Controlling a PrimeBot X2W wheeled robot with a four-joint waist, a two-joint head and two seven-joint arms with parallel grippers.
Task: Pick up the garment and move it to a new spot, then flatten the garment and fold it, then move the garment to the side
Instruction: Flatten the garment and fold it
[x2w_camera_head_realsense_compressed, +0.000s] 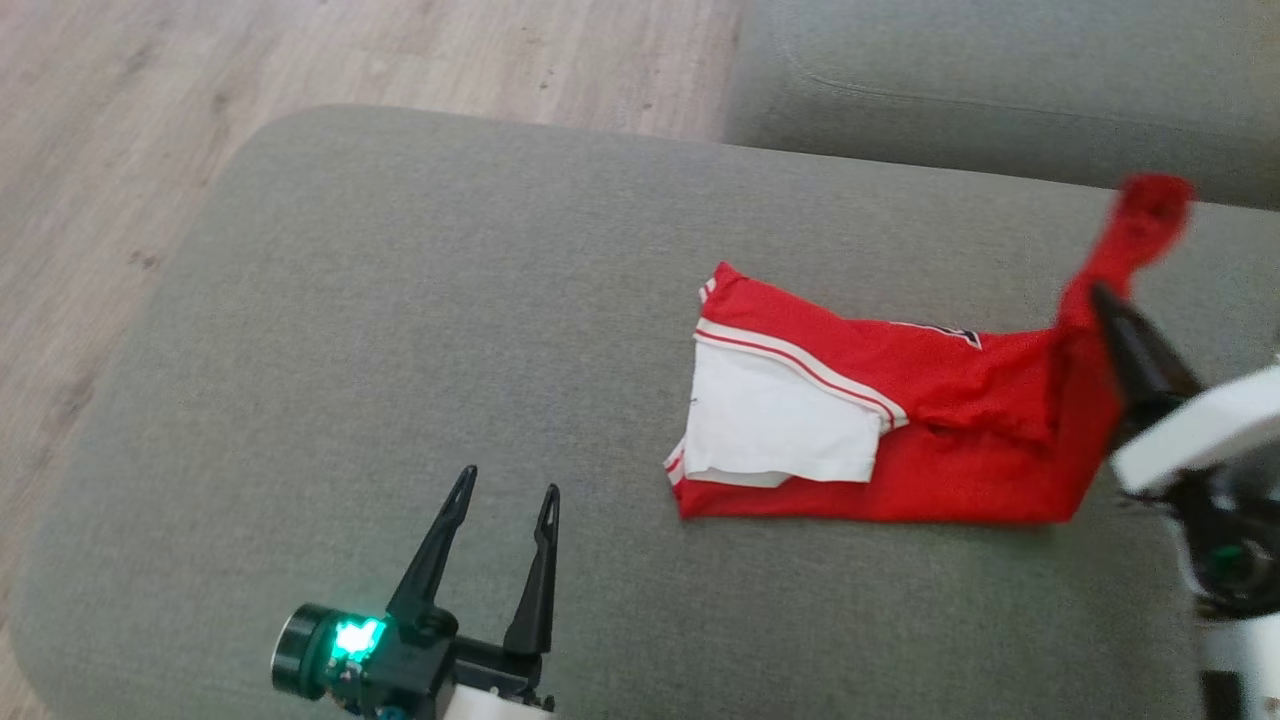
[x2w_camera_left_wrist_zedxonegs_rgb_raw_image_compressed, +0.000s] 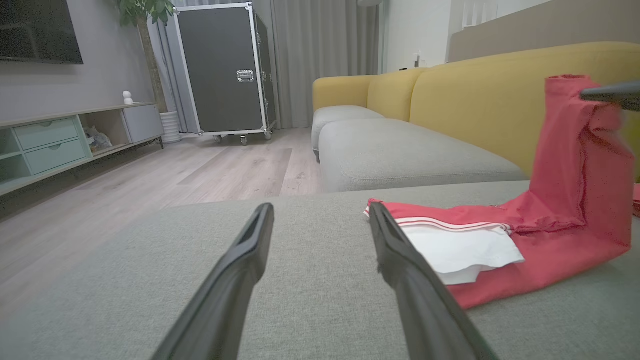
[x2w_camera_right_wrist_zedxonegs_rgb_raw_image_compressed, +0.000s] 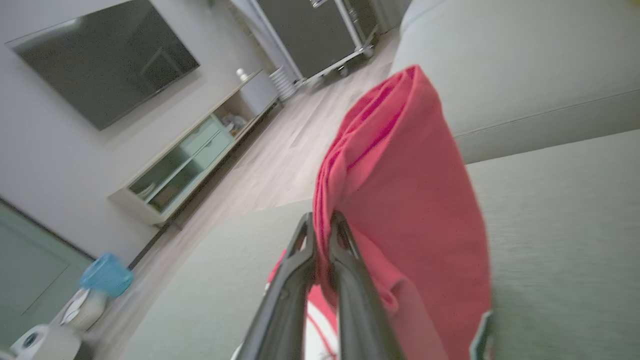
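Here, pinches the right-hand end of the red knitted garment with white trim and a white panel between the shut fingers of the right tool, raising that end into a standing column above the grey fabric sofa cushion. Leaves the rest of the cloth flat on the cushion, right of centre in the head view, long axis running left to right across the seat. Confirms the pinch in the right wrist view, with both tips closed tight on a bunched red fold. Holds the left tool wide open and empty, low over bare cushion and well apart from the cloth, fingers pointing up the seat, the garment's white-panelled end lying ahead and to its right. Puts the right arm plainly nearer, since it has the cloth in its grip. Calls, by the look of it, for a fold, bringing the raised end leftward over the flat part of the cloth.
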